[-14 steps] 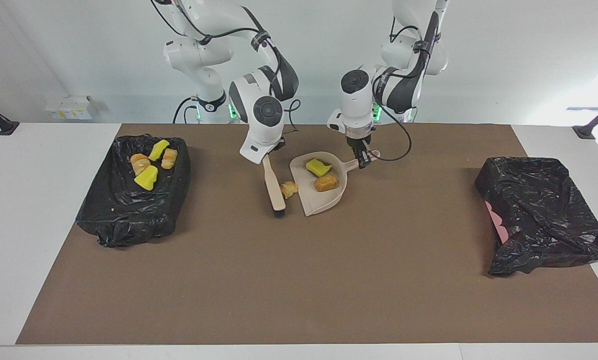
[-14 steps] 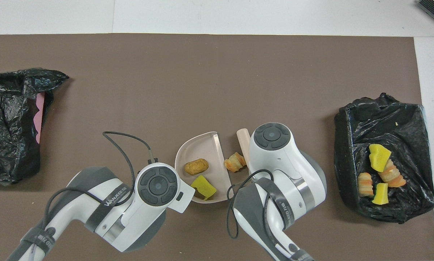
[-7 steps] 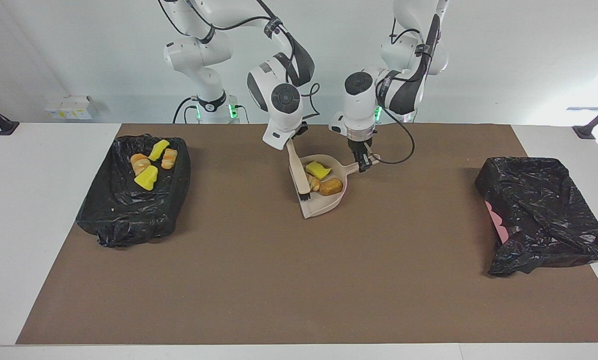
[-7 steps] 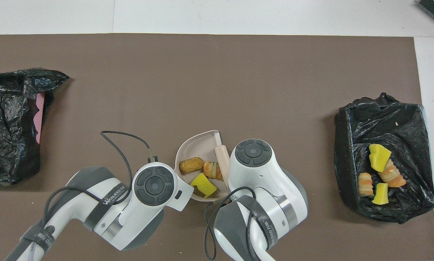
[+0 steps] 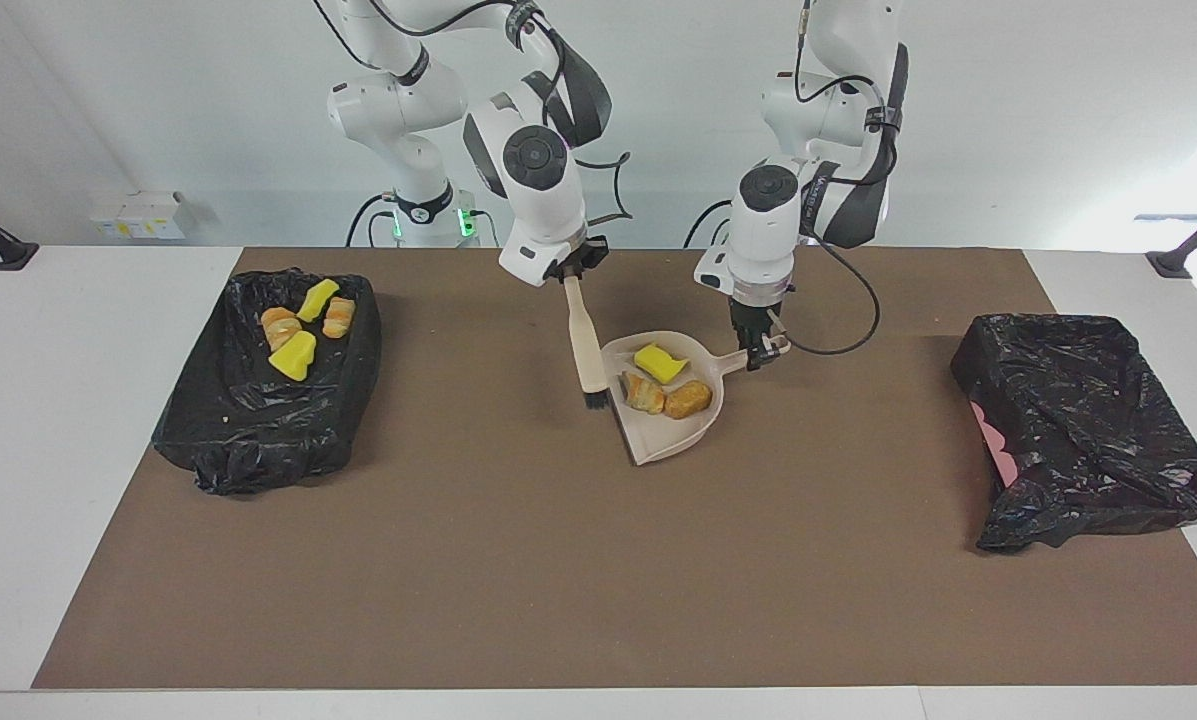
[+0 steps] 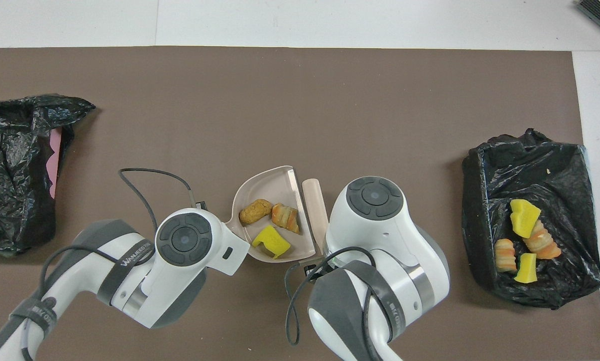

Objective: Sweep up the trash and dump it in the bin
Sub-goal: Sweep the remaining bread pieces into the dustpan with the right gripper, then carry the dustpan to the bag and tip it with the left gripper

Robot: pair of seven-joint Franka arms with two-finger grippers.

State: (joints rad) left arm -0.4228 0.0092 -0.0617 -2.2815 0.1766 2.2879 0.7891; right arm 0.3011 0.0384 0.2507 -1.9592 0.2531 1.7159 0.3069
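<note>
Clamped on the handle of a beige long-handled brush (image 5: pixel 589 350), the right gripper (image 5: pixel 570 272) hangs it bristles-down just beside the open lip of a beige plastic dustpan (image 5: pixel 695 432). Below and beside the brush, three pieces of trash (image 5: pixel 664 380), one yellow foam chunk and two tan pastry lumps, lie in the pan. Pinching the pan's handle, the left gripper (image 5: pixel 758 352) should, by the look of it, lift with the open lip tipped up and travel level to a black-lined bin (image 5: pixel 1078 420) at its own end; four more pieces lie in the black-lined tray (image 5: pixel 258 420) at the right arm's end.
</note>
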